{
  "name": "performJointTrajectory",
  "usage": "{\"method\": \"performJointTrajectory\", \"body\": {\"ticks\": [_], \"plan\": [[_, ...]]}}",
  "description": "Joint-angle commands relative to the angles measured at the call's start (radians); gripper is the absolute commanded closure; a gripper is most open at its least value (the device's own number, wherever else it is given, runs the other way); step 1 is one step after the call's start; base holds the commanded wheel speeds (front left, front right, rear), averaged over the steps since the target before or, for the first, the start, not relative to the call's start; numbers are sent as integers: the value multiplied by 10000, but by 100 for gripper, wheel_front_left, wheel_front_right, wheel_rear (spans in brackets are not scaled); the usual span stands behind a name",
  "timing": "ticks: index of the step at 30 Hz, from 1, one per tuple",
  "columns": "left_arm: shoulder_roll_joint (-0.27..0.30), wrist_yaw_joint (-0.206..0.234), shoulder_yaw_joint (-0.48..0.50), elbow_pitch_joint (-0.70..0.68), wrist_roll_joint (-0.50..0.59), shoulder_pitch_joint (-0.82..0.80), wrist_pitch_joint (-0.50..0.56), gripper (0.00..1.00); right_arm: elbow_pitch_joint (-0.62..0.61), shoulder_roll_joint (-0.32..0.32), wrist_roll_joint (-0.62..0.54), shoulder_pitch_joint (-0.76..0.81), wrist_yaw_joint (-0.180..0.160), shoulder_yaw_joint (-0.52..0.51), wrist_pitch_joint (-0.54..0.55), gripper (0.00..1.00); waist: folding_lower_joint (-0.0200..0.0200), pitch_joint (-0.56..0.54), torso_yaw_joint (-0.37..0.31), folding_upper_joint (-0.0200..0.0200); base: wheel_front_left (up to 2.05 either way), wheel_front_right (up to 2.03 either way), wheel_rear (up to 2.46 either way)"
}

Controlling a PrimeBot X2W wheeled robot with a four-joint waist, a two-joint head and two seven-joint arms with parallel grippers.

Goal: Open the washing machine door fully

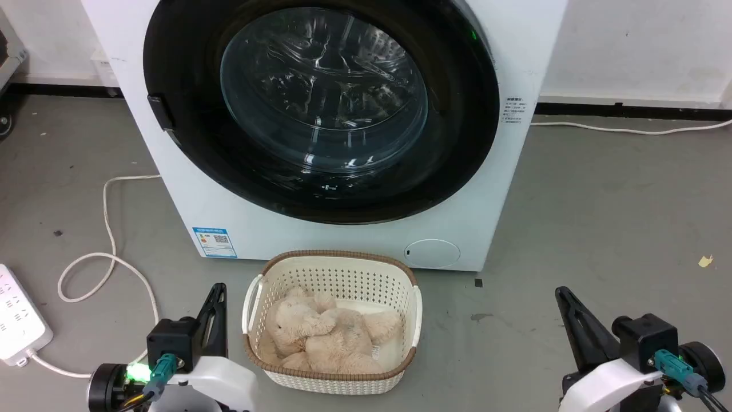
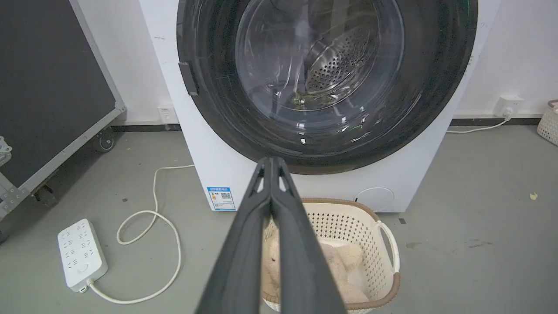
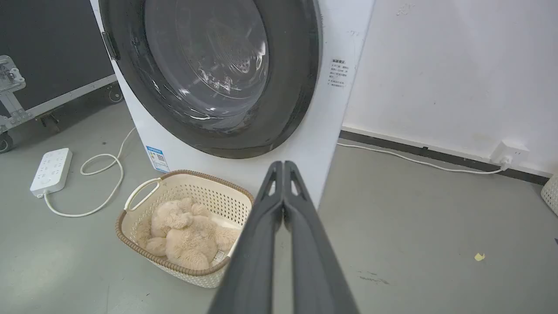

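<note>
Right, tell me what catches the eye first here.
The big glossy black washing machine door dominates the upper middle of the head view, shut. Right in front of it on the grey floor stands a cream basket with a beige plush toy lying inside. A white power strip lies on the floor at far left.

washing machine door 1 | basket 1 | power strip 1 | left gripper + right gripper 2

Grey floor and white wall with dark skirting; a white power strip and looped cable lie left of the left gripper.
</note>
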Motion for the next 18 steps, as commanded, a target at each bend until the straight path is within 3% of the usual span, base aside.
{"method": "performJointTrajectory", "body": {"ticks": [1, 18], "plan": [[1, 26, 12, -41, 26, 39, 3, 100, 9, 45, -51, -118, -15, -1, 5, 100, 0, 0, 0, 0, 0, 0, 0], [1, 26, 12, -41, 26, 39, 3, 100, 9, 45, -51, -118, -15, -1, 5, 100, 0, 0, 0, 0, 0, 0, 0]]}}
